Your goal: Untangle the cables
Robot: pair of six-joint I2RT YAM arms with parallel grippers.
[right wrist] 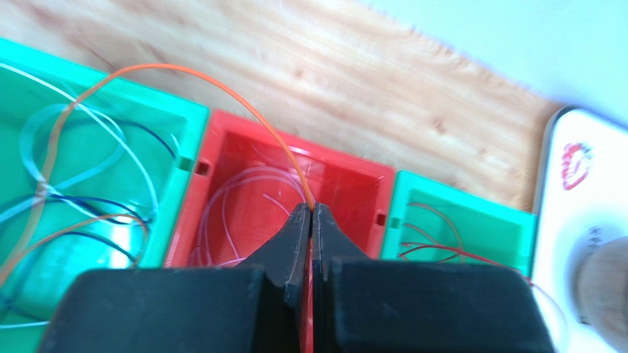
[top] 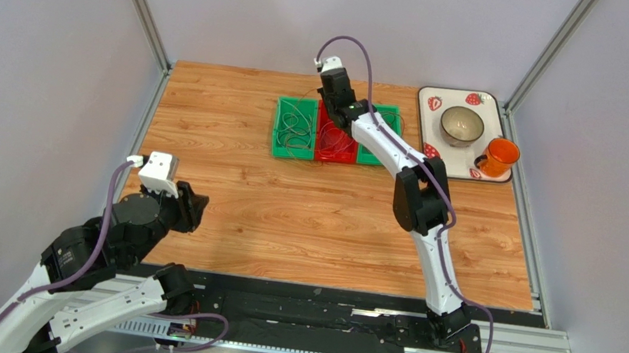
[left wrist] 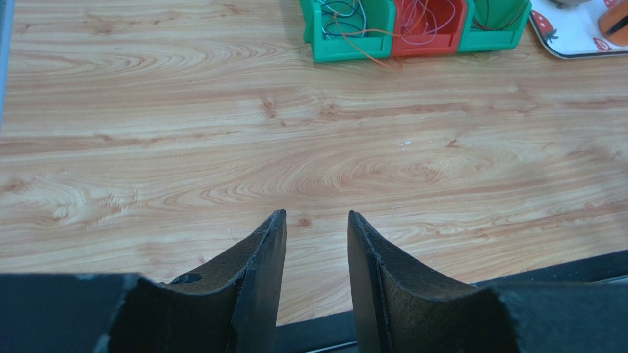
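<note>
My right gripper (right wrist: pixel 310 209) is pinched tight on the orange cable (right wrist: pixel 169 68), poised over the red bin (right wrist: pixel 221 140). That is the relation I care about. In my right wrist view the cable leaves my fingertips toward 11 o'clock. It arches over the red bin's wall and drops at 9 o'clock into the left green bin (right wrist: pixel 193 147). There it crosses the blue cable (right wrist: pixel 147 131) and pale ones in a knot. So its long axis runs 3 to 9, with the tangle on the 9 side. I judge my pull should go away from that, up and toward 3. My left gripper (left wrist: pixel 317 217) stands partly parted and empty over bare table (left wrist: pixel 295 132), with the bins well off at its 12 o'clock. The right arm is much the nearer.
</note>
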